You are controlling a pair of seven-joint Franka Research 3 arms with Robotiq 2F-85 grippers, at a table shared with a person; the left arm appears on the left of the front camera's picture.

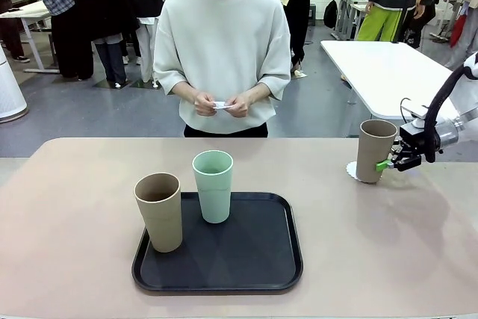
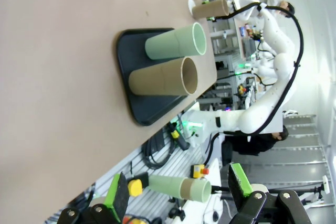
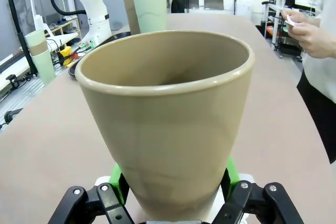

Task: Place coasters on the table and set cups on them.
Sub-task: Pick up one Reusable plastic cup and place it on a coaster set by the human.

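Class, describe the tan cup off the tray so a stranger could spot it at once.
On the beige-pink table, look right of the black tray. A tan cup stands there on a white lacy coaster, gripped by the right gripper. Its tan twin and the mint cup stand on the tray.

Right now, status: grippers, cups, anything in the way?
Right gripper: jaws shut on tan cup, standing on coaster. Left gripper: jaws open, empty. Mint cup, second tan cup on tray. Person's hands off table, nothing blocking.
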